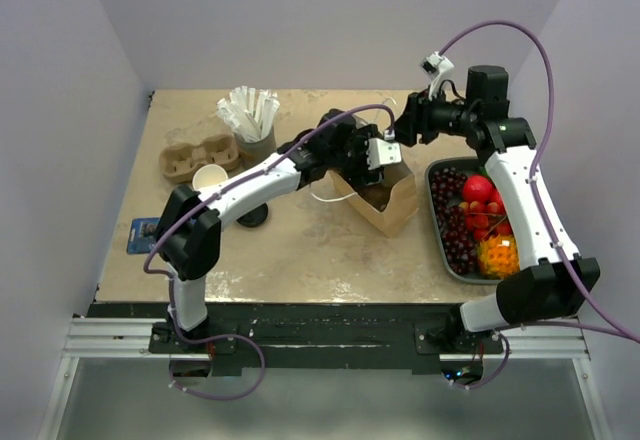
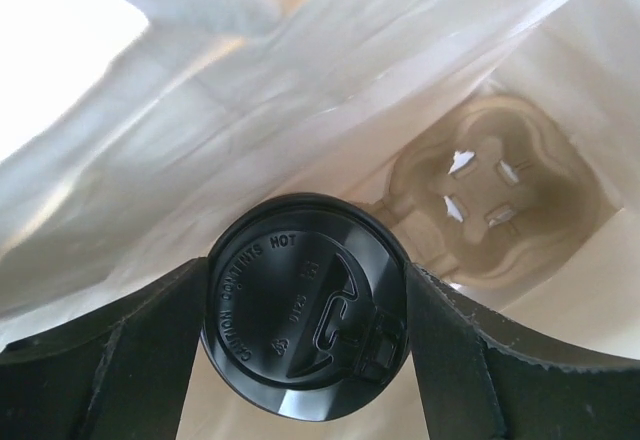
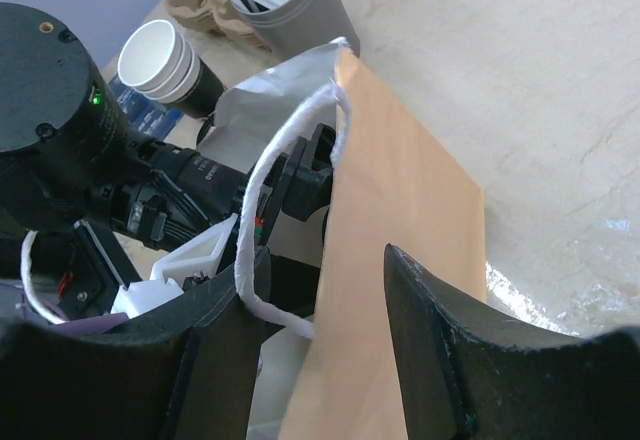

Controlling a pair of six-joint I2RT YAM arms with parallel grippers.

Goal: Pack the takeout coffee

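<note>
One takeout coffee (image 2: pixel 305 305) is seen from above: a round black lid with raised lettering and a closed sip tab. The cup body below it is hidden. It sits inside the single brown paper bag (image 1: pixel 395 205), beside one moulded pulp cup carrier (image 2: pixel 490 200) on the bag floor. Whether the cup is seated in that carrier cannot be told.

The left gripper (image 1: pixel 378 172) reaches down into the bag mouth. Its two fingers (image 2: pixel 130 360) press against opposite sides of the lid, clamping the cup between them.

The right gripper (image 1: pixel 405 130) stands at the bag's far rim. Its fingers (image 3: pixel 440 340) are spread, with the bag wall and one white cord handle (image 3: pixel 290 150) in the gap.

On the table (image 1: pixel 300 250):
- one second carrier (image 1: pixel 195 155)
- one stack of lidless cups (image 1: pixel 210 178)
- one loose lid (image 1: pixel 252 217)
- one holder of white packets (image 1: pixel 252 120)
- one tray of fruit (image 1: pixel 443 250)
</note>
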